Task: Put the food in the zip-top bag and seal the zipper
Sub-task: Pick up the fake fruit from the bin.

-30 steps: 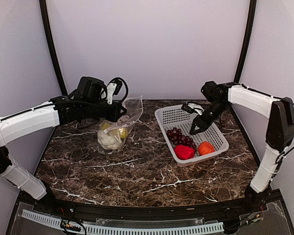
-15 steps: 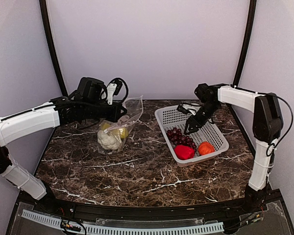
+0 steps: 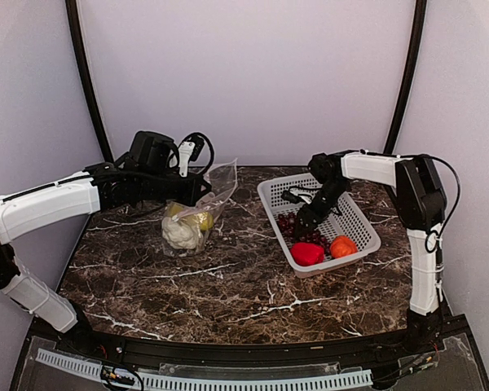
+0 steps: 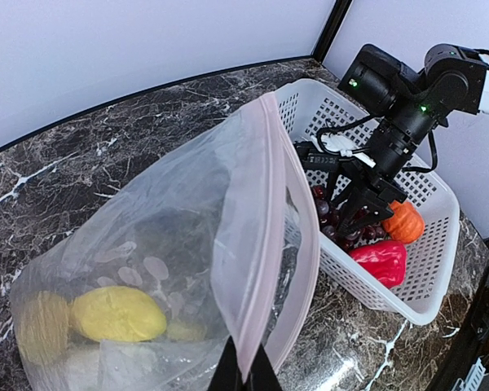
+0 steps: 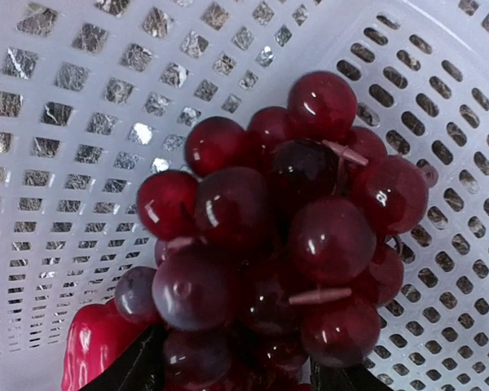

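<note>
My left gripper (image 3: 202, 189) is shut on the pinkish zipper (image 4: 265, 236) rim of the zip-top bag (image 3: 197, 213) and holds its mouth up and open toward the basket. In the left wrist view the gripper (image 4: 244, 371) pinches that strip. Inside the bag lie the white cauliflower (image 3: 178, 232) and two yellow pieces (image 4: 118, 314). My right gripper (image 3: 303, 221) is low in the white basket (image 3: 269, 191), jaws open around the dark purple grape bunch (image 5: 285, 220). The red pepper (image 3: 307, 253) and orange tomato (image 3: 342, 246) lie in the basket's near end.
The basket stands at the right of the dark marble table (image 3: 228, 285), a short gap from the bag. A black cable and white bracket are on the left arm's wrist. Walls enclose the back and sides.
My right gripper has moved left and down inside the basket, from its far right part onto the grape bunch. The left arm and the bag have not moved.
</note>
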